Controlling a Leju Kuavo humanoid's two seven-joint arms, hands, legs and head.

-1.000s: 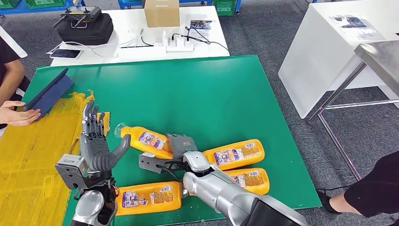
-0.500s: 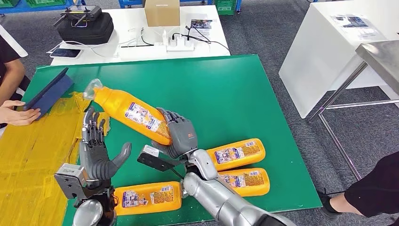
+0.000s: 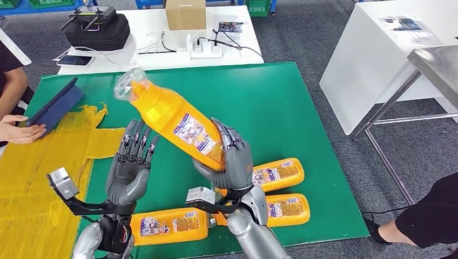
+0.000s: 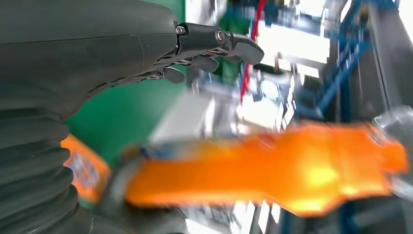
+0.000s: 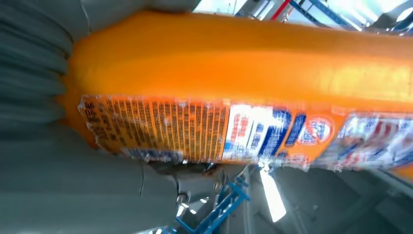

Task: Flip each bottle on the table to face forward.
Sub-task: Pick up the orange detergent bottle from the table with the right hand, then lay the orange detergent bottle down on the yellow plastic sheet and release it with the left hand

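Observation:
My right hand (image 3: 232, 159) grips the lower end of an orange bottle (image 3: 175, 121) and holds it raised over the green table (image 3: 259, 102), its clear cap pointing up and to the far left. The right wrist view shows that bottle (image 5: 253, 73) close up with its printed label. My left hand (image 3: 131, 170) is raised beside it with fingers spread, holding nothing; the blurred bottle (image 4: 272, 168) passes in front of its fingers (image 4: 224, 41). Three more orange bottles lie on the table's near part: one (image 3: 168, 226) at front left, two (image 3: 276, 175) (image 3: 283, 209) at right.
A person's hand (image 3: 21, 132) holds a dark tablet (image 3: 54, 105) at the table's left edge, over yellow sheeting (image 3: 38, 178). A white table (image 3: 156, 54) behind carries a black case, a box and cables. Another person stands at bottom right (image 3: 426, 218).
My right hand has lifted the orange bottle off the table and tilted it steeply upward. My left hand rose and moved right toward the bottle, fingers still spread.

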